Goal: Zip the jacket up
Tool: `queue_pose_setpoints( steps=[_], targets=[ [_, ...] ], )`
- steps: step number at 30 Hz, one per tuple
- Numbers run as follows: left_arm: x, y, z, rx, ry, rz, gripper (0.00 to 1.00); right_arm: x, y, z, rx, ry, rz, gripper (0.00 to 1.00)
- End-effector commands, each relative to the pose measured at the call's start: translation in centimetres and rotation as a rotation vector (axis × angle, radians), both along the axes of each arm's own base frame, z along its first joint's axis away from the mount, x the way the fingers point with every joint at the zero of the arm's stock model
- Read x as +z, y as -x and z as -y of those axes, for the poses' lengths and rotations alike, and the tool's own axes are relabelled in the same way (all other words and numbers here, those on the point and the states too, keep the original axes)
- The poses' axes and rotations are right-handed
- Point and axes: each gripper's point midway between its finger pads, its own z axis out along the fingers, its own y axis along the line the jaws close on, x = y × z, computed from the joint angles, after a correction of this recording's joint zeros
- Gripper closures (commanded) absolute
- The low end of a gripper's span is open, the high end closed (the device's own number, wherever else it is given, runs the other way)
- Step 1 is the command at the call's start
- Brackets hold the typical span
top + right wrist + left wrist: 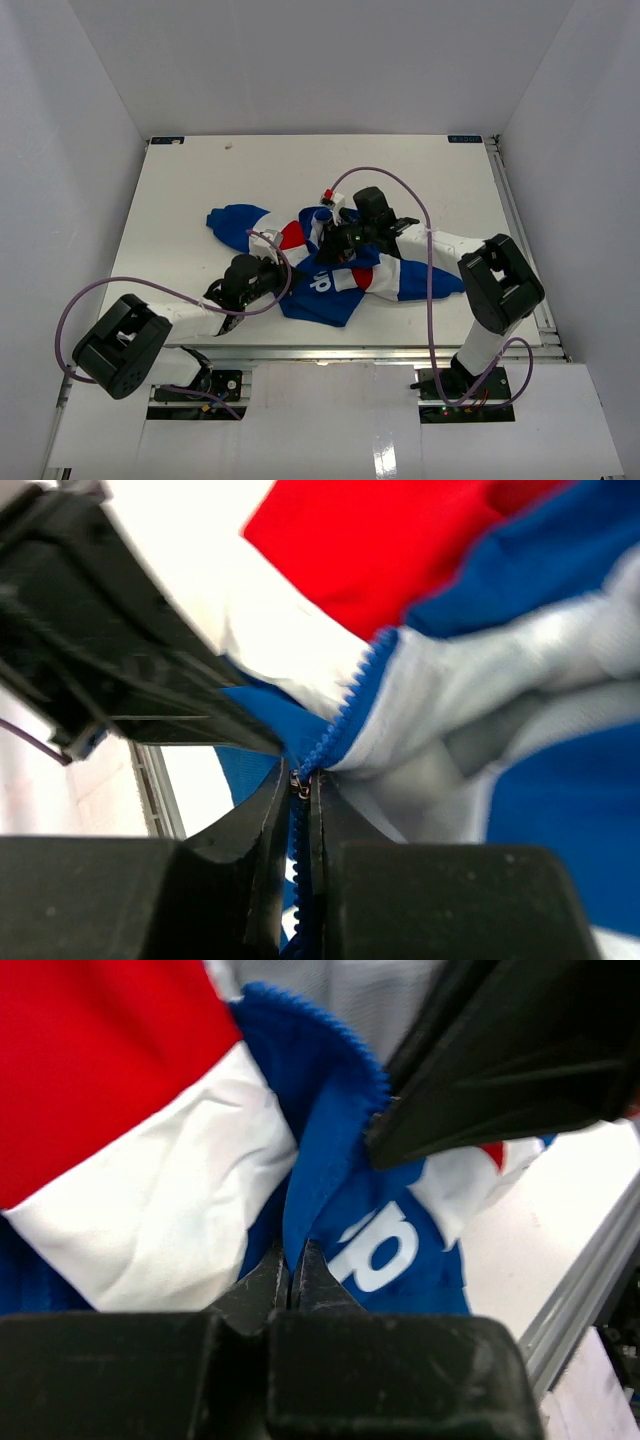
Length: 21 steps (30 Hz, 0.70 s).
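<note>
The right fingers [262, 825] are pressing nearly together, and we are seeing the small metal zipper slider [300, 784] pinched right between their tips, so the right gripper [300, 792] is clamping on the pull. Over on the left wrist view, the left fingers [262, 1282] are closing just as tightly, with only a folded blue edge of the jacket [330, 1175] squeezed in the slit between them. The left gripper [291, 1278] is anchoring the cloth and holding nothing else.

From above, we are looking at the jacket [335, 275] lying crumpled around the middle of the table [190, 180], a little toward the near edge, one blue sleeve trailing off to the far left. The two grippers are meeting over it, left one on the near-left side, right one just beyond it.

We are judging this as the start of the actual zipping. The blue zipper teeth [352, 702] are running up and away from the slider, and they are looking unjoined there (a blur is making that hard to swear to).

Next, the right gripper needs to be drawing the slider along those teeth while the left is holding the fabric taut, pulling straight so nothing snags.
</note>
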Motion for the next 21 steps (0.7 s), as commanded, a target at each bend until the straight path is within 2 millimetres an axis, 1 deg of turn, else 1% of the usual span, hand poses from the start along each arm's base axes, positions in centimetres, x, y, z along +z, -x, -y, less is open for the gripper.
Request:
queue_pose_setpoints(
  steps=[1,5,7,9,10,11,13,16,19,21],
  targets=[
    [0.0,0.4,-1.0,0.036,-0.005,0.003,1.00,4.8,-5.5,3.4,-0.189,-0.112,0.068,0.92],
    [0.0,0.6,-1.4,0.046,-0.005,-0.002,1.00,6.5,-8.3,6.3,-0.270,-0.143,0.083,0.92],
    [-0.2,0.7,-1.4,0.047,-0.009,-0.010,1.00,7.4,-9.4,7.1,-0.286,-0.160,0.088,0.92],
    [-0.5,0.8,-1.5,0.045,-0.016,-0.018,1.00,8.0,-9.9,7.3,-0.280,-0.177,0.083,0.92],
    [-0.9,0.8,-1.5,0.046,-0.024,-0.028,1.00,8.5,-10.6,7.5,-0.277,-0.192,0.081,0.92],
    [-1.1,0.8,-1.5,0.047,-0.028,-0.032,1.00,8.6,-10.8,7.6,-0.272,-0.200,0.072,0.92],
    [-2.0,0.8,-1.8,0.057,-0.051,-0.056,1.00,9.1,-11.7,8.0,-0.277,-0.212,0.074,0.92],
    [-2.7,0.5,-2.3,0.087,-0.080,-0.077,1.00,9.7,-12.2,8.6,-0.249,-0.240,0.067,0.92],
    [-3.4,0.5,-2.6,0.105,-0.099,-0.104,1.00,10.2,-13.0,10.1,-0.250,-0.264,0.067,0.92],
    [-3.6,0.5,-2.9,0.114,-0.094,-0.116,1.00,10.4,-13.1,10.7,-0.229,-0.283,0.057,0.92]
  ],
)
